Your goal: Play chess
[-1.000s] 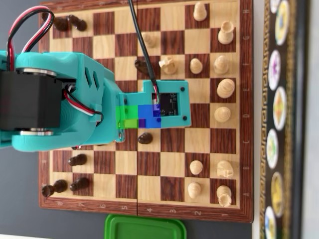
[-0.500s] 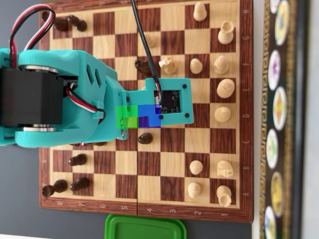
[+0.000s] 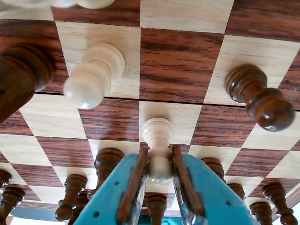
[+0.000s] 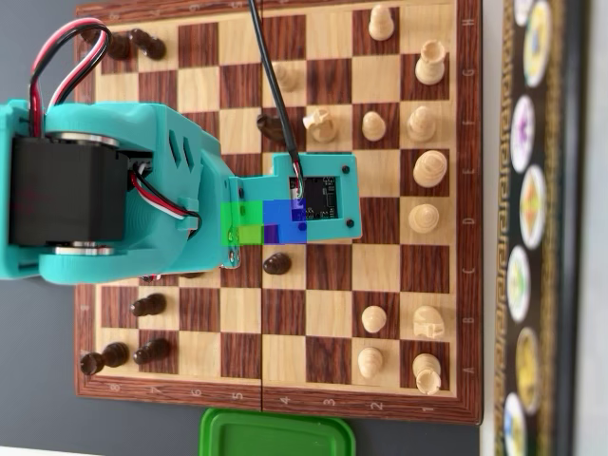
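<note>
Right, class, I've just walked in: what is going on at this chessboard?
A teal robot arm is playing chess. In the wrist view its gripper is shut on a light pawn, which stands on a light square of the chessboard. Another light pawn and a dark pawn stand nearby.

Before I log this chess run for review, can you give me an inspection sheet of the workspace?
Surface: wooden chessboard on a dark table.
Job's things: light pawn clamped at its head, base on a light square; dark pieces and light pieces spread over the board.
Clutter: green lid below the board in the overhead view.
Gripper: teal, fingers shut on the pawn.
Cables: black cable crossing the board; red-black-white wires at the arm.
Surroundings: patterned box along the right edge.
</note>
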Tool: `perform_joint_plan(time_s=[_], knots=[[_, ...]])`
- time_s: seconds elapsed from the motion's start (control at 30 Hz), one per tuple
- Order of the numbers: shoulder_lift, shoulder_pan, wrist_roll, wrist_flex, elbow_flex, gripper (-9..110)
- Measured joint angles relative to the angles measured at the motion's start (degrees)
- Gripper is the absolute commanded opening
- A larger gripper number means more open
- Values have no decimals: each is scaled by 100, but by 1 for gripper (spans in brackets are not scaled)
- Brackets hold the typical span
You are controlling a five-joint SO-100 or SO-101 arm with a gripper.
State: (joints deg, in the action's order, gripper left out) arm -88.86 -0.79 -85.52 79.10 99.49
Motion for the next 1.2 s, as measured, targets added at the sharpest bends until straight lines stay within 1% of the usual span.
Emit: perform_joint_plan(time_s=[0.6, 1.1, 1.2], knots=[[0, -167, 466, 0, 9, 6], [0, -167, 483, 0, 9, 6], [0, -167, 483, 0, 9, 9]])
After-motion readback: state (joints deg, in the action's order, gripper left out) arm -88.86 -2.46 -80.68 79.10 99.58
